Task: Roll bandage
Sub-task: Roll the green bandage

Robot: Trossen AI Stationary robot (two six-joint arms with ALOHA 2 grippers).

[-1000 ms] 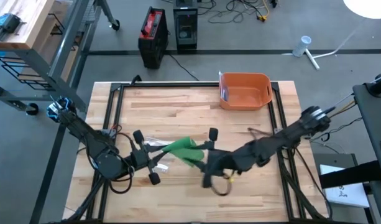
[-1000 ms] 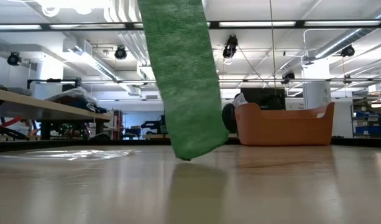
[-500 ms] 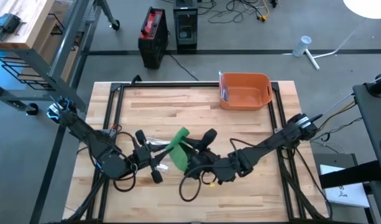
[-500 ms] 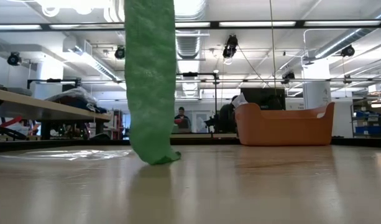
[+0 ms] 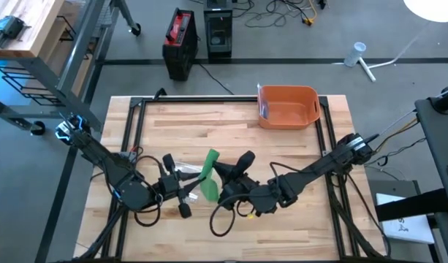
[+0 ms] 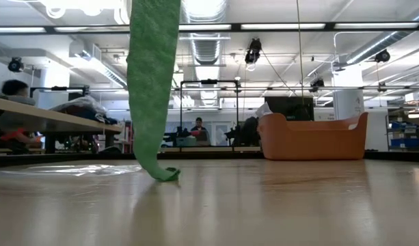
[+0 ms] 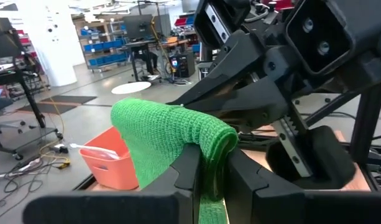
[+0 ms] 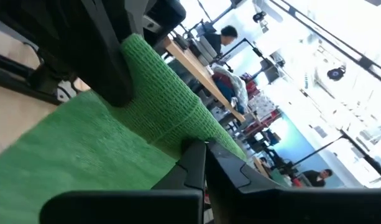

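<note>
Bandage (image 5: 208,175): a green woven strip, held up above the table's middle between the two grippers, with its loose tail hanging down. In the low view the strip (image 6: 153,89) drops as a flat ribbon and its curled end just touches the wooden table (image 5: 297,226).

Left gripper (image 5: 181,184), left of the bandage: fingers clenched on the strip. Its wrist view shows the fabric (image 7: 171,134) folded over the fingertips and pinched between them; the weave is open, soft and slightly stretchy-looking.

Right gripper (image 5: 222,175), just right of the bandage and close against the left one: jaws pinched shut on the same strip, as its wrist view shows the fabric (image 8: 146,106) running into the closed fingertips.

Step in hand, as judged: both grippers have hold of the upper end, and a small roll has formed there; most of the length hangs free. Next move likely calls for one gripper to anchor the end while the other turns or wraps the strip over itself, keeping light tension so the soft weave does not slip or bunch.

Orange bin (image 5: 288,107) stands at the table's far edge, well apart.
</note>
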